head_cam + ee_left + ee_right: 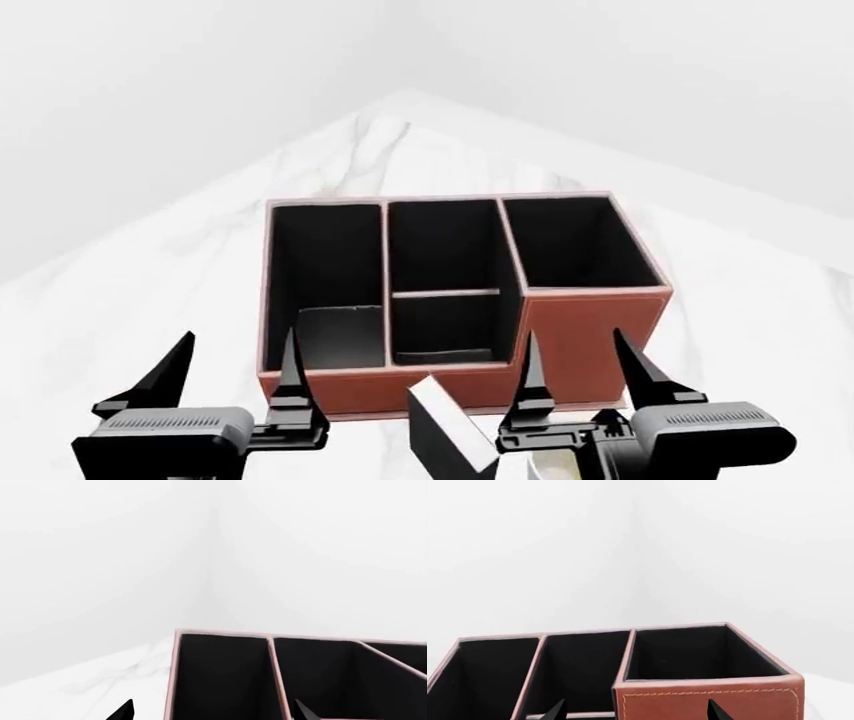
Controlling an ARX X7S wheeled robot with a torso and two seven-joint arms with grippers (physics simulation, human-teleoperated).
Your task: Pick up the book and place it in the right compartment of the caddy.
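the caddy (pixel 587 330) is seen standing on the white marble table (pixel 761 300), its right compartment (pixel 577 243) lined in black and holding nothing. the book (pixel 447 432) is found tilted just in front of the caddy's front wall, held by neither arm. the left gripper (pixel 230 372) and right gripper (pixel 581 368) are both held with jaws spread apart before the caddy, nothing between them.

Black left gripper (pixel 230 375), black right gripper (pixel 581 368), pointed tapering jaws
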